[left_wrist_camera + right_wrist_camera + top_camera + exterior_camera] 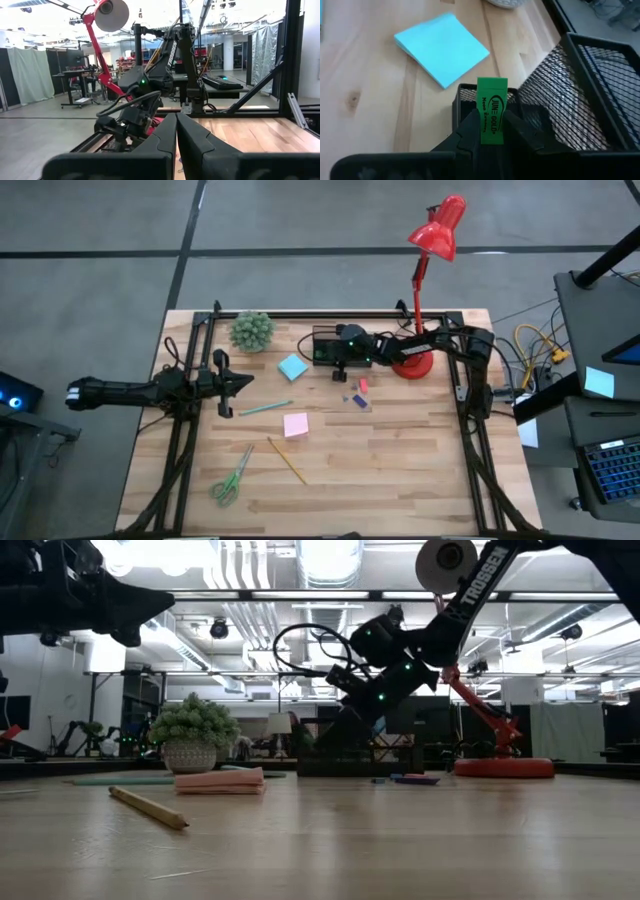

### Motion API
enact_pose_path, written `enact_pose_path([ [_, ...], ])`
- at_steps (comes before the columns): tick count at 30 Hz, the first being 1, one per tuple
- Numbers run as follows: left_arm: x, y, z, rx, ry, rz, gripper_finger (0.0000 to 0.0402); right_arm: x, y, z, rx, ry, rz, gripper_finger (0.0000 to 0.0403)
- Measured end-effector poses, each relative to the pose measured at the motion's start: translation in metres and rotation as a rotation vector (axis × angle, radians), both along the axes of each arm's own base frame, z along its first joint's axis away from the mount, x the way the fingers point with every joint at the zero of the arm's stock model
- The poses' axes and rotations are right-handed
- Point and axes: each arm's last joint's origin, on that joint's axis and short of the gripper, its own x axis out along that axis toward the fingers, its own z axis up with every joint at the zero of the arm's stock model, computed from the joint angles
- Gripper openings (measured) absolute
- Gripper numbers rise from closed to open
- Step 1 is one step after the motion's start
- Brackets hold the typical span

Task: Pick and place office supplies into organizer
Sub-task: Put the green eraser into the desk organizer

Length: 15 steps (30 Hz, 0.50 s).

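The table (400,470) carries scattered supplies. In the high view a small potted plant (252,331) stands at upper left, and a red desk lamp (432,240) rises at upper right with its round base just beside the right arm's forearm. A light-blue sticky-note pad (292,367) lies just left of the black mesh organizer (327,346), near the top centre. A teal pen (265,408) and a pink sticky-note pad (295,425) lie mid-table, a yellow pencil (287,460) below them, and green-handled scissors (232,477) at lower left. Small pink and blue pieces (358,393) sit just below the organizer, apart from it.

The right gripper (492,131) hangs over the organizer's near edge, its fingers clamped on a green eraser (492,110) held upright. The eraser is lowered into one of the organizer's mesh compartments. The mesh compartments (600,95) seen in the right wrist view show no other contents.

The left gripper (236,383) waits at centre left of the high view, clear of all items; its fingers (165,140) are pressed together, holding nothing.
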Motion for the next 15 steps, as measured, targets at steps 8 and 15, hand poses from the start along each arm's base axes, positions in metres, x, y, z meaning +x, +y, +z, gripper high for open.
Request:
enact_pose_path([
  [8,0.0000,0.0000,0.0000,0.000,0.000,0.000,0.0000,-0.0021,0.0006,-0.0021,0.004,0.034,-0.009,0.0063],
  [15,0.0000,0.0000,0.0000,0.000,0.000,0.000,0.0000,-0.0029,0.0016,-0.0036,0.013,0.051,-0.009,0.0063],
])
